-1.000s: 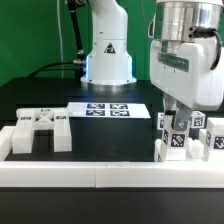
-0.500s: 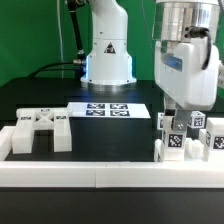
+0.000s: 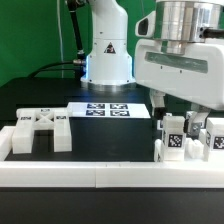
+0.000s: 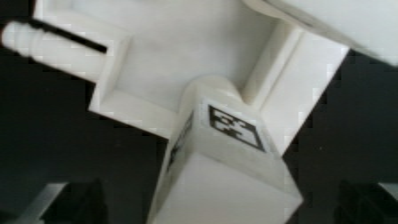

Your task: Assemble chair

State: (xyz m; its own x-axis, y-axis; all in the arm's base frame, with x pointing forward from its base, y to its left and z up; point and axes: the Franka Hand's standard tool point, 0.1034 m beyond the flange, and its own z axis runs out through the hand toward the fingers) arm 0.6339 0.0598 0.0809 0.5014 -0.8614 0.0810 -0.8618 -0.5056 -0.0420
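Grip: the hand (image 3: 172, 108) hangs above the chunky matte white tagged chair blocks (image 3: 178, 140); it is wide open.
Advice: probably best to centre on one block and lower squarely.

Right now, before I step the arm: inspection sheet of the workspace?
Surface: black table, white border rail along the front, marker board lying flat.
Job's things: chair parts clustered at the exterior view's right; one tagged frame lies apart at its left.
Clutter: nothing seen.
Grippers: gripper above the right cluster; fingertips show dimly either side of a tagged post, so it looks open.
Cables: black cable beside the robot base.
Surroundings: green backdrop.
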